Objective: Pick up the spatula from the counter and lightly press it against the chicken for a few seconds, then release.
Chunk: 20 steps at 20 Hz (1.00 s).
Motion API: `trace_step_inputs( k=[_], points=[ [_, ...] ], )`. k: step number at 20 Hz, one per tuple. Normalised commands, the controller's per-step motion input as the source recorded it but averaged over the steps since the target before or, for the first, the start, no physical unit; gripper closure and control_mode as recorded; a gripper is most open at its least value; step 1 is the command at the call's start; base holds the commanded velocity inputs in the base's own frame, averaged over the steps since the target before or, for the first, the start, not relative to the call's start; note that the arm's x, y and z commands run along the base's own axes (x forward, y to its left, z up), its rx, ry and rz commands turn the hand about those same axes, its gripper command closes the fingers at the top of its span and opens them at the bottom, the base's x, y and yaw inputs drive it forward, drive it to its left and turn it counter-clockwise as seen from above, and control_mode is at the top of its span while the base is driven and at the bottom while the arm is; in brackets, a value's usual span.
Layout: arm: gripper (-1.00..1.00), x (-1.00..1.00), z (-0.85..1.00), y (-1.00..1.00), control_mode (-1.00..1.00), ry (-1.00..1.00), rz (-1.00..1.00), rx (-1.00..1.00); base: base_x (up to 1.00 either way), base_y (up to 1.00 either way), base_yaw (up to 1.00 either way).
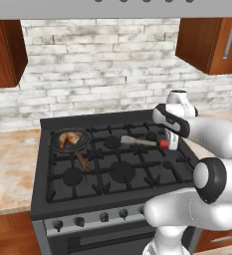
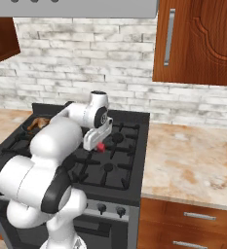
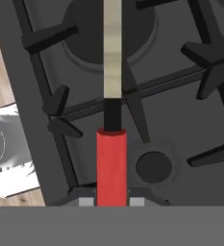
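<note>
While the tool (image 3: 111, 202) pinches the red handle of the spatula (image 3: 112, 144), the pale blade hangs level over the grates of the stove (image 1: 43, 196), toward its back edge, pointing left. Chicken (image 1: 67, 138) lies in the pan (image 1: 83, 144) near the stove's back left corner, apart from the blade.

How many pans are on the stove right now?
1. The pan sits on the stove's rear-left burner, with the chicken in it. The arm hides some of the stove, so another could be hidden.
</note>
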Motion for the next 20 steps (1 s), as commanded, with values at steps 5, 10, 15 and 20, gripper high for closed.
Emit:
trace_step_inputs(
  k=[5, 10, 15, 20],
  points=[
    [1.0, 0.06, 0.16, 0.46, -1.0, -0.01, 0.0, 0.04, 0.0, 0.0, 0.0],
    [1.0, 0.08, 0.3, 0.47, -1.0, -0.03, 0.0, 0.02, 0.0, 0.0, 0.0],
    [1.0, 0.0, 0.33, 0.48, -1.0, -0.05, 0.0, 0.0, 0.0, 0.0, 0.0],
    [1.0, 0.02, 0.25, 0.57, -1.0, -0.02, 0.0, 0.0, 0.0, 0.0, 0.0]
  ],
)
